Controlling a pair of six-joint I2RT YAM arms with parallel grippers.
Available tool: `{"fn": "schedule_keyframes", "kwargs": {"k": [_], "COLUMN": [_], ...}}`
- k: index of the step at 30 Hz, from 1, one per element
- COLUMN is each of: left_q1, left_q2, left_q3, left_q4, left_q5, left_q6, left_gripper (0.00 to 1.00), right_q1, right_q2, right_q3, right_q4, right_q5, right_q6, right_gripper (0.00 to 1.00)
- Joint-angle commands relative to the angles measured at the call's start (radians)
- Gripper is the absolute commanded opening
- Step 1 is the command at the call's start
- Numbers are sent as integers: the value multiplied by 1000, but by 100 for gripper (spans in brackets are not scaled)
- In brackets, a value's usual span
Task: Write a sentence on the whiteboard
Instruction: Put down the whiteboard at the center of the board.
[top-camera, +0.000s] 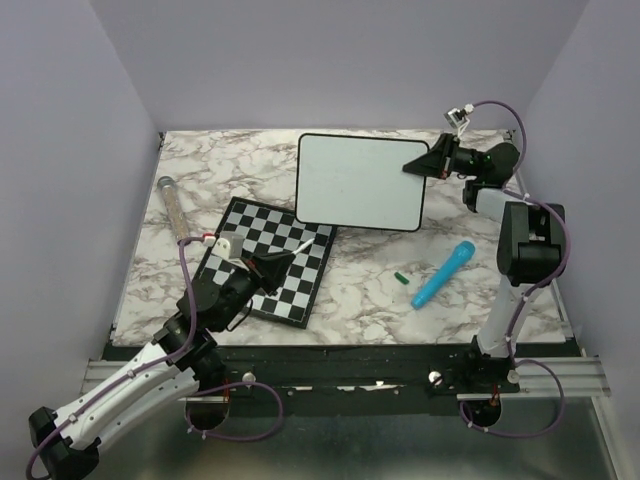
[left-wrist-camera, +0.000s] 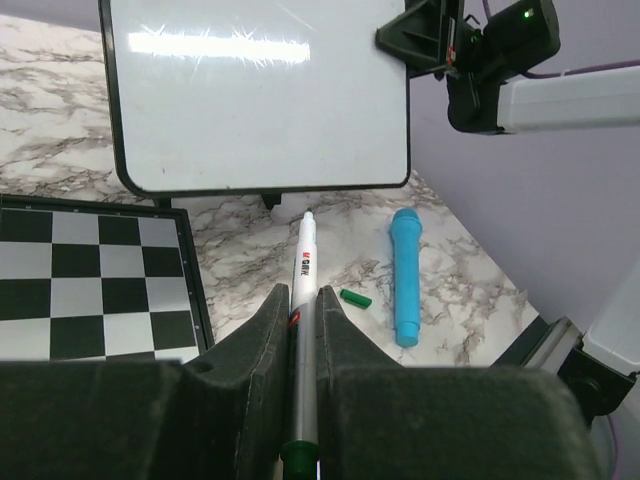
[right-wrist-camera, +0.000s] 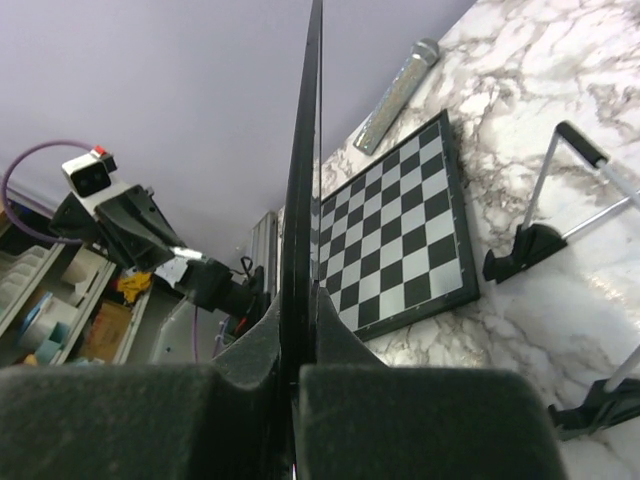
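Whiteboard (top-camera: 360, 182) stands upright at the far side of the table (top-camera: 370, 305), a bit right of ctr, long edges horizontal, face toward the near edge. Face is plain white w/ a streak of glare near the top in my L wrist view. Thin black frame, rounded corners. Whether its lower edge rests on the marble I can't tell. From my R wrist cam it's edge-on, a thin dark line up the middle. My R gripper (top-camera: 418, 160) is clamped on its right edge near the top corner, one jaw on each face, pinched tight. A wire stand (right-wrist-camera: 545, 220) w/ black feet sits on the marble beside it; which side I can't tell.

My L gripper (top-camera: 280, 262) hangs over the chessboard (top-camera: 250, 225), near-left of the whiteboard & apart from it. Jaws are closed on a marker (left-wrist-camera: 305, 265): white barrel btwn the pads, bare tip past the fingertips, aimed at the whiteboard's lower edge, not touching.

Chessboard lies flat, turned at an angle, its far-right corner near the whiteboard's lower-left corner. Right of the marker tip a small green cap (left-wrist-camera: 355, 298) lies on the table, just beside a blue mic (left-wrist-camera: 404, 280) lying near-right of the whiteboard. A silver mic (top-camera: 172, 205) lies far-left, left of the chessboard.
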Motion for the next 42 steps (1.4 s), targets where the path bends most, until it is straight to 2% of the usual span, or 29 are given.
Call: {"fn": "schedule_keyframes", "kwargs": {"k": [1, 3, 5, 6, 8, 9, 10, 12, 13, 16, 19, 22, 28, 35, 42], "left_q1": [4, 4, 4, 4, 6, 4, 4, 4, 4, 4, 4, 4, 4, 4, 4], "left_q2": [-43, -77, -112, -123, -156, -167, -180, -206, -213, -223, -207, -172, -105, -37, 6], "left_q3": [48, 54, 64, 71, 86, 91, 100, 106, 109, 103, 89, 74, 62, 34, -3], "left_q4": [-77, -107, -143, -156, -201, -217, -231, -268, -275, -285, -272, -245, -177, -76, -9], "left_q5": [17, 15, 10, 10, 4, 1, 1, 1, 4, 15, 38, 64, 93, 112, 109], "left_q6": [9, 7, 10, 10, 12, 15, 15, 18, 18, 18, 15, 10, 7, 9, -14], "left_gripper": [0, 0, 0, 0, 0, 0, 0, 0, 0, 0, 0, 0, 0, 0, 0], "right_q1": [-5, -5, -5, -5, -7, -7, -7, -7, -8, -14, -46, -65, -71, -77, -82], "right_q2": [-136, -184, -276, -314, -436, -478, -518, -639, -677, -762, -805, -825, -888, -908, -816], "right_q3": [-167, -236, -337, -368, -445, -463, -479, -505, -506, -515, -533, -482, -465, -473, -440], "right_q4": [142, 119, 21, -24, -218, -299, -479, -673, -873, -1129, -1205, -1390, -1575, -1685, -1747], "right_q5": [66, 69, 81, 87, 104, 109, 112, 123, 129, 158, 178, 218, 261, 296, 268], "right_q6": [-90, -154, -226, -313, -430, -560, -628, -770, -917, -1091, -1119, -1245, -1424, -1546, -1609], "right_gripper": [1, 1, 0, 1, 1, 0, 1, 1, 1, 1, 1, 0, 1, 1, 1]}}
